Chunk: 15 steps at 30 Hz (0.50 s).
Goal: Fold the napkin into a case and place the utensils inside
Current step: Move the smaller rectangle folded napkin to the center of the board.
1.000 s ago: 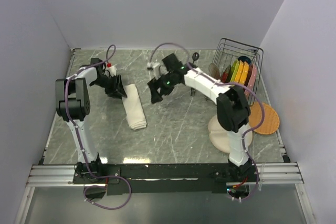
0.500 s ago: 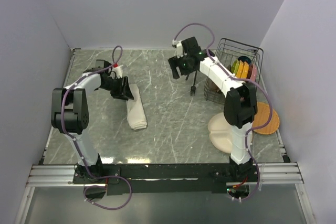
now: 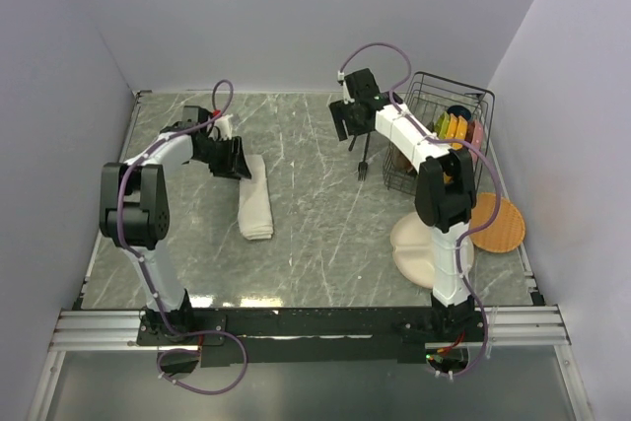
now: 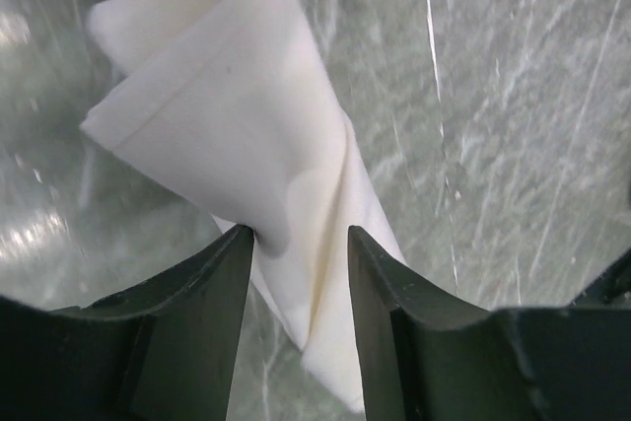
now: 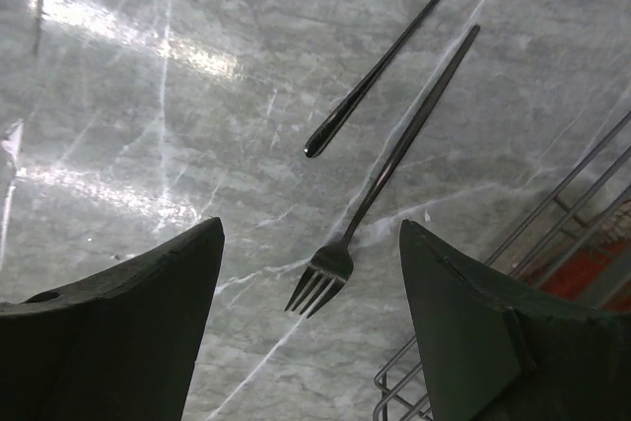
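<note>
The napkin (image 3: 255, 202) lies as a narrow cream-white folded case left of centre. My left gripper (image 3: 238, 160) is at its far end. In the left wrist view the fingers (image 4: 212, 303) stand apart over the bunched cloth (image 4: 227, 105). The dark fork (image 3: 365, 159) lies at the back beside the rack, tines toward me. My right gripper (image 3: 347, 129) hovers open just above it. In the right wrist view the fork (image 5: 394, 170) lies between the wide-open fingers (image 5: 313, 227), and the spoon handle (image 5: 380, 66) lies beside it. The spoon bowl is hidden.
A black wire rack (image 3: 475, 96) with colourful upright plates stands at the back right, and its wires (image 5: 552, 234) run close to the fork. A round beige divided plate (image 3: 409, 244) and an orange plate (image 3: 501, 224) lie at the right front.
My right arm swung from the table's middle to the back and now hangs open over the fork. My left gripper stayed at the napkin's far end, shifting slightly.
</note>
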### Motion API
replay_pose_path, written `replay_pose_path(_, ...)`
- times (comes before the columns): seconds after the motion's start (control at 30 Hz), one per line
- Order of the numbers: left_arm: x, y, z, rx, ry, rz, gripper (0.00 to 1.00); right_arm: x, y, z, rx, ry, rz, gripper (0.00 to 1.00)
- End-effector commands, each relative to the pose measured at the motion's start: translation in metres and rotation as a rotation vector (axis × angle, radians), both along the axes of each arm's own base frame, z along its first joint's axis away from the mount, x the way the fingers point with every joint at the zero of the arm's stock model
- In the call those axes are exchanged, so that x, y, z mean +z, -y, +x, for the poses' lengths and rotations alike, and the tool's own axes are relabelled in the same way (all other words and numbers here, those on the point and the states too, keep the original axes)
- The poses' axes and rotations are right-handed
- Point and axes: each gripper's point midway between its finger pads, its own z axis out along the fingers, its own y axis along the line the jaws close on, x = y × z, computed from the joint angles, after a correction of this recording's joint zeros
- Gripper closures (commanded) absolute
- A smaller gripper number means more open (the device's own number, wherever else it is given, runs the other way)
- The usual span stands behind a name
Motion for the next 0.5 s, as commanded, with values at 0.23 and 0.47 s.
replay_pose_path(0.23, -0.031, -0.005, -0.004, -0.011, -0.035, 0.101, 0.57, 0.013, 0.003, -0.004, 0.01, -0.004, 0.055, 0.21)
replay_pose_path(0.47, -0.028, -0.029, -0.022, 0.067, -0.067, 0.123, 0.53, 0.017, -0.012, -0.014, 0.087, -0.034, 0.121, 0.21)
